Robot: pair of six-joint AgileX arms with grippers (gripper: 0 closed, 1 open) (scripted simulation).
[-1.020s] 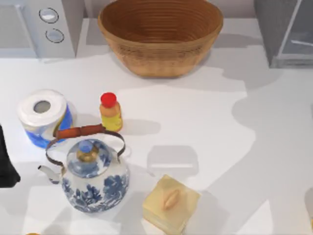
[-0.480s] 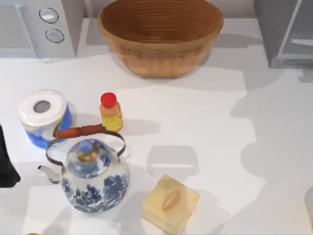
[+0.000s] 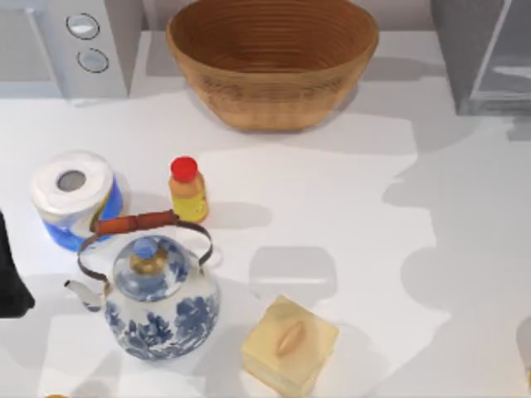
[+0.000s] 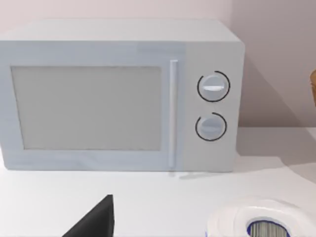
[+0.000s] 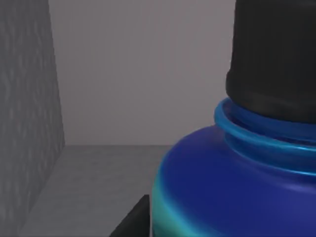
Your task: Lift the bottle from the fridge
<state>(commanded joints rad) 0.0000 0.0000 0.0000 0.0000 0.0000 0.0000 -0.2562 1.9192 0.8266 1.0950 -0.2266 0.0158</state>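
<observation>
My right wrist view: the bottle (image 5: 232, 187) stands upright inside the fridge (image 3: 485, 54) at the far right of the bench (image 3: 332, 207), cap (image 5: 274, 54) up, long axis vertical, pressed close before my right arm's camera. A dark finger (image 5: 132, 221) edge sits just beside its shoulder (I cannot tell how wide the fingers stand, or whether they hold it). My left arm (image 3: 12, 274) idles at the left edge.
</observation>
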